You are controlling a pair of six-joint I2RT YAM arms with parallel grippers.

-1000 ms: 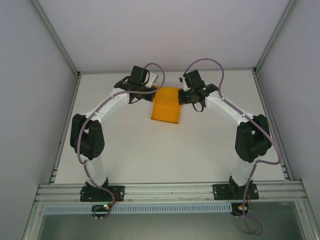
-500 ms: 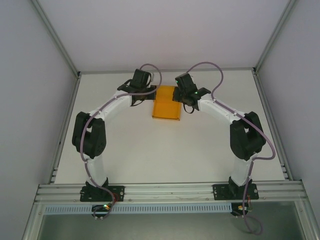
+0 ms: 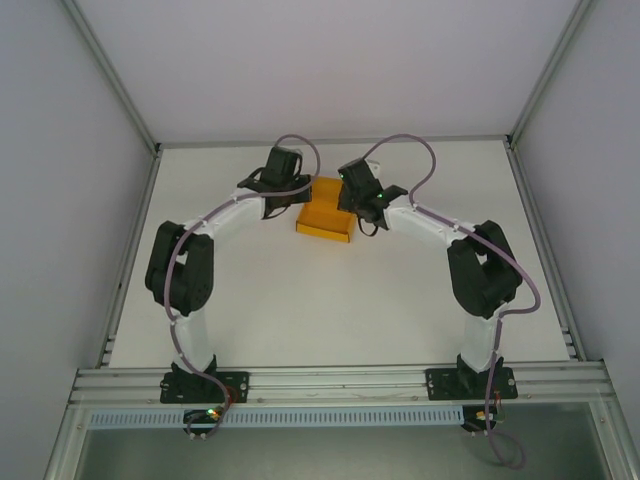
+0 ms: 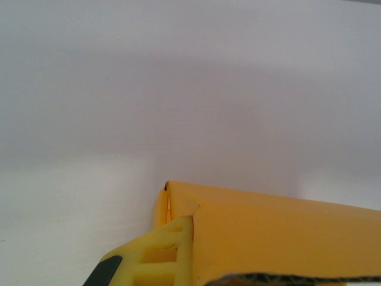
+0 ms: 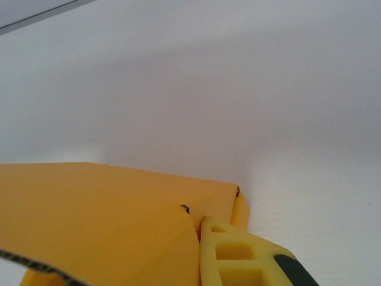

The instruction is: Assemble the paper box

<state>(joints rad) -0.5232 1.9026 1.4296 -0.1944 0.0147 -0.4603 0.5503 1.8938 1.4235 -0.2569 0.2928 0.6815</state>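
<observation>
The paper box (image 3: 322, 218) is bright orange card, partly folded, lying at the far middle of the white table (image 3: 300, 300). My left gripper (image 3: 297, 197) is at its left edge and my right gripper (image 3: 352, 203) at its right edge. In the left wrist view a yellow finger (image 4: 169, 250) presses the outside of an upright orange panel (image 4: 274, 235); the left gripper (image 4: 199, 229) is shut on that panel, its other finger hidden behind the card. The right wrist view mirrors this. There the right gripper (image 5: 196, 232) pinches a panel (image 5: 101, 220), with one finger (image 5: 238, 256) visible.
White enclosure walls (image 3: 330, 70) stand close behind the box, and metal frame posts (image 3: 110, 80) rise at the table's corners. Bare tabletop lies between the box and the arm bases (image 3: 200, 385).
The right gripper has drawn slightly left toward the left gripper. The orange card between them looks shorter and more folded up than a second ago.
</observation>
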